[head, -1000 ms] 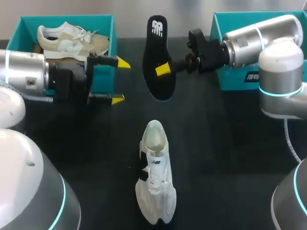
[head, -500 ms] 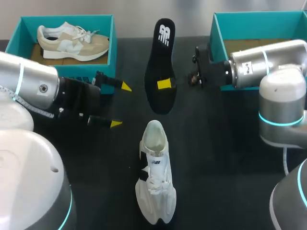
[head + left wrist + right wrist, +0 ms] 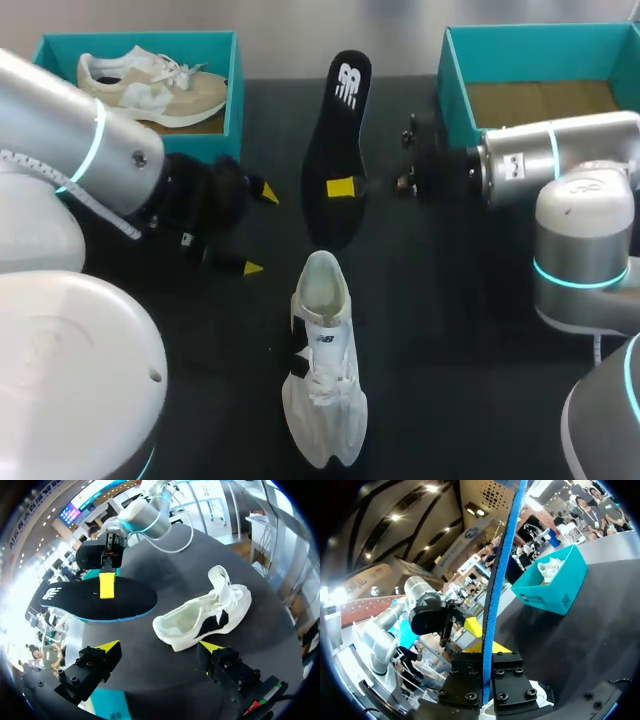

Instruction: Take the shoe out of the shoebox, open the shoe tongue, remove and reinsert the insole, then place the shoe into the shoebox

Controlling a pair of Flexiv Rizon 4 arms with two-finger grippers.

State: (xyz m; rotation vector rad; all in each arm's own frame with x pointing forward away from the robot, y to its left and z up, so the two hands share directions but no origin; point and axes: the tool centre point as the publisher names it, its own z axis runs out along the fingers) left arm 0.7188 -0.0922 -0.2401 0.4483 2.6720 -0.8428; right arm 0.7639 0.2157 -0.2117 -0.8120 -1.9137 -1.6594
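Right gripper (image 3: pixel 345 187) is pinched shut on the black insole (image 3: pixel 340 110), which seems lifted off the table, just past the heel of the white shoe (image 3: pixel 322 370). Left gripper (image 3: pixel 260 230) hangs wide open near that heel, holding nothing.

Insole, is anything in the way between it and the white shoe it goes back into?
Nothing visible. The right gripper holds the insole just beyond the white shoe's opening, and only bare table shows between them. The left gripper stands open, off to one side.
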